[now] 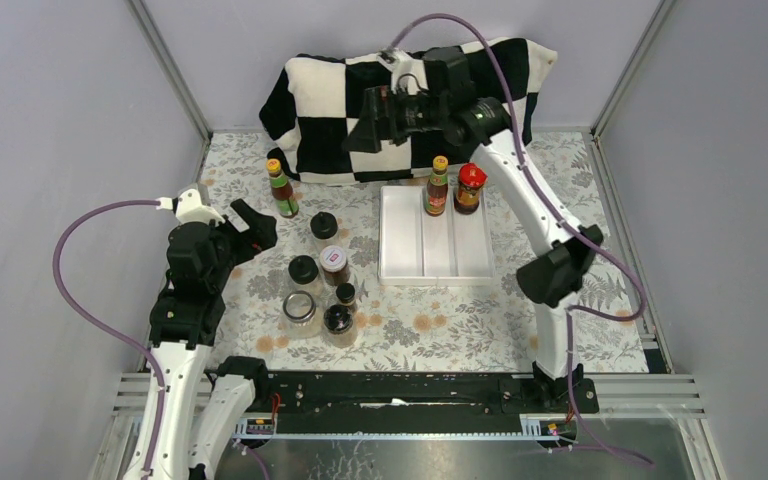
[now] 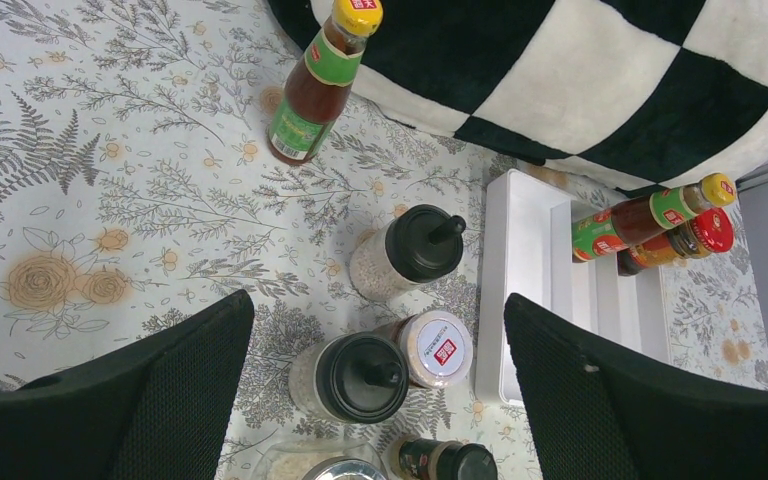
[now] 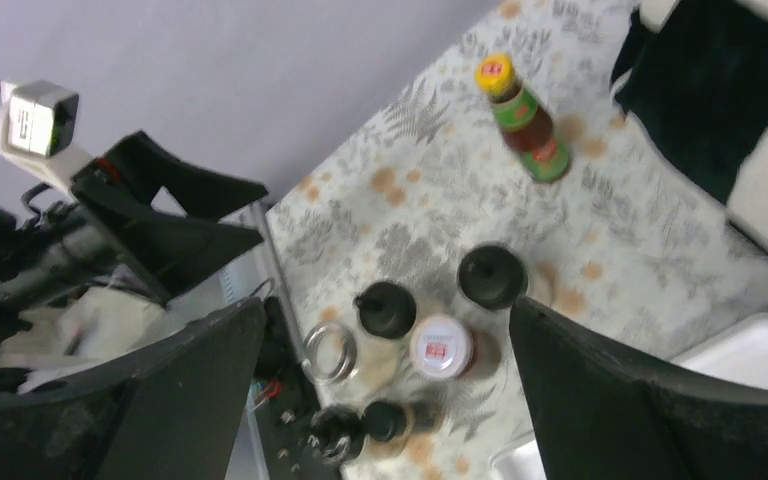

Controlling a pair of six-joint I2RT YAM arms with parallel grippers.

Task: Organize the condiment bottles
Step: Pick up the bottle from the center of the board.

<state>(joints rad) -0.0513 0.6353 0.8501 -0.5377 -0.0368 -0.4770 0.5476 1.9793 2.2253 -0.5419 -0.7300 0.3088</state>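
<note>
Left wrist view: left tool (image 2: pixel 376 298) spread wide, nothing held, hovering over the crowded condiment bottles (image 1: pixel 303 271) on the counter (image 2: pixel 80 180). Risk, as I judge it: coming down on one jar in that crowd, a wide finger could shove or topple a neighbour, and the slim bottles would tip easily. A black-capped spice jar (image 2: pixel 360 376) and a white-lidded jar (image 2: pixel 438 348) sit between its fingers, seemingly touching. One yellow-capped sauce bottle (image 2: pixel 312 95) stands alone well ahead, toward the left finger's side. Right tool (image 3: pixel 388 305) is likewise wide and empty, held high. A second sauce bottle (image 1: pixel 437 186) and the red-lidded jar (image 1: pixel 469 188) stand in the white tray (image 1: pixel 400 250), below it and off to one side.
</note>
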